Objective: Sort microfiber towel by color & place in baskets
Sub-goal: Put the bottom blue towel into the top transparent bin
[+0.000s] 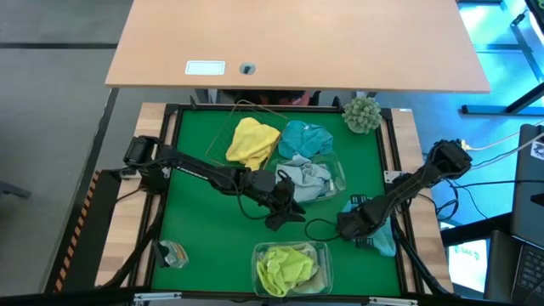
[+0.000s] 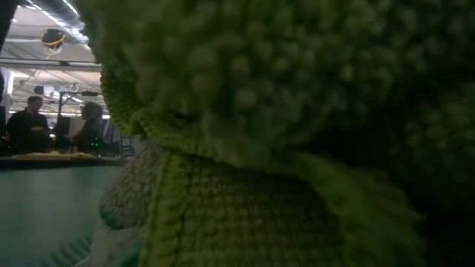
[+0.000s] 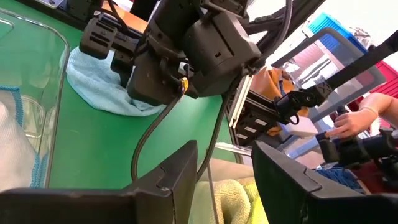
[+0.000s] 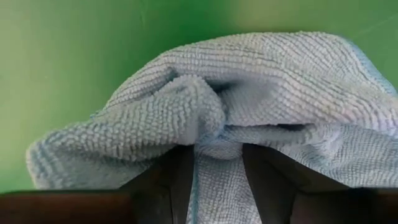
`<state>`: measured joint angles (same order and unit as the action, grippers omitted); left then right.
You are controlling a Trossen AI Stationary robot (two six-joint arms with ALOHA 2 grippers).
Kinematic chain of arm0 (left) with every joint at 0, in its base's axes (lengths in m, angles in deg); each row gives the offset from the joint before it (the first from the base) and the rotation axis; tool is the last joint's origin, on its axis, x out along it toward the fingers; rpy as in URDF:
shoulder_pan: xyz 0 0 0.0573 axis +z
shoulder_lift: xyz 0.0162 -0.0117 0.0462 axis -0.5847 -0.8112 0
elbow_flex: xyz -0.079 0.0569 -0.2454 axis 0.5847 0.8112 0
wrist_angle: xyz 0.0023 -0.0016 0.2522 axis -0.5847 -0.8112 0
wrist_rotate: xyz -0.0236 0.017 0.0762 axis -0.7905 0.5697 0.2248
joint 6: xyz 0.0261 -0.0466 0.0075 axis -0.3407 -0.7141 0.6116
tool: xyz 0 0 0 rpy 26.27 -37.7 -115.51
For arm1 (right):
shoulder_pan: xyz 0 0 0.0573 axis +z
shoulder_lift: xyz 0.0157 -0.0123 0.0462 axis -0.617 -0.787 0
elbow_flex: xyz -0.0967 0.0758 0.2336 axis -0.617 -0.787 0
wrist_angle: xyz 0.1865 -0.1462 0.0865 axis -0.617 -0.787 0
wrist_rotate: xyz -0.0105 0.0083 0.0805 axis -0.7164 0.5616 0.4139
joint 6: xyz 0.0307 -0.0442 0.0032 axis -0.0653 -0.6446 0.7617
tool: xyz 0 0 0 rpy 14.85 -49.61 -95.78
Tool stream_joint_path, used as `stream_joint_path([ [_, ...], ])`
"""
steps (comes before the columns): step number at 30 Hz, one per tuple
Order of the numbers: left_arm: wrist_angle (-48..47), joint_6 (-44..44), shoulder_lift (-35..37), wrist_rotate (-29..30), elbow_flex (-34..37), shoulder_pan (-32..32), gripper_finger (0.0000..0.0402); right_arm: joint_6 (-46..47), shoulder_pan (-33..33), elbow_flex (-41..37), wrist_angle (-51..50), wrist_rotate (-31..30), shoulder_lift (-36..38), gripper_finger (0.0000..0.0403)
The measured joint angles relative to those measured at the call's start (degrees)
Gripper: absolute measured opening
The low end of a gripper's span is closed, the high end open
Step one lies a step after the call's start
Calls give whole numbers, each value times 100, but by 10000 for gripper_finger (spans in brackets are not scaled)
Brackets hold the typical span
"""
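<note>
My right claw [image 1: 371, 228] is down on the green mat [image 1: 204, 212] near its right edge, and its two fingers are part open around a fold of a light blue towel [image 4: 249, 118] that lies bunched on the mat beneath it. My left claw [image 1: 285, 212] hangs over the middle of the mat with its fingers [image 3: 283, 177] spread apart and nothing between them; it sits between the clear tub [image 1: 327, 255] at the near edge and the clear tub [image 1: 338, 170] in the middle. The near tub holds a lime green towel [image 1: 285, 265]. The middle tub holds pale blue towels [image 1: 308, 177], and a teal towel [image 1: 304, 138] lies just behind them. A yellow towel [image 1: 252, 141] lies in the thin wire basket [image 1: 223, 127] at the far left. A fuzzy ball plant [image 1: 363, 114] stands at the far right corner. From table height the green towel [image 2: 297, 111] fills almost everything. Beyond the table edge a person's hand [image 3: 349, 121] shows.
</note>
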<state>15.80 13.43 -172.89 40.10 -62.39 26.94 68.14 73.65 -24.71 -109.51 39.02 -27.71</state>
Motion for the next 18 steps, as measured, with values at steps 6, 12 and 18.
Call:
stream_joint_path([
  [6, 0, 2, 0, 3, 0, 2, 147, -13, 0, 19, -6, -11, -142, 144],
  [12, 22, 352, 0, 9, 0, 2, 147, -7, 2, 5, 46, 32, -130, 98],
  [18, 24, 440, 0, -76, 0, 2, 147, -2, 4, 2, 65, 60, -130, 11],
])
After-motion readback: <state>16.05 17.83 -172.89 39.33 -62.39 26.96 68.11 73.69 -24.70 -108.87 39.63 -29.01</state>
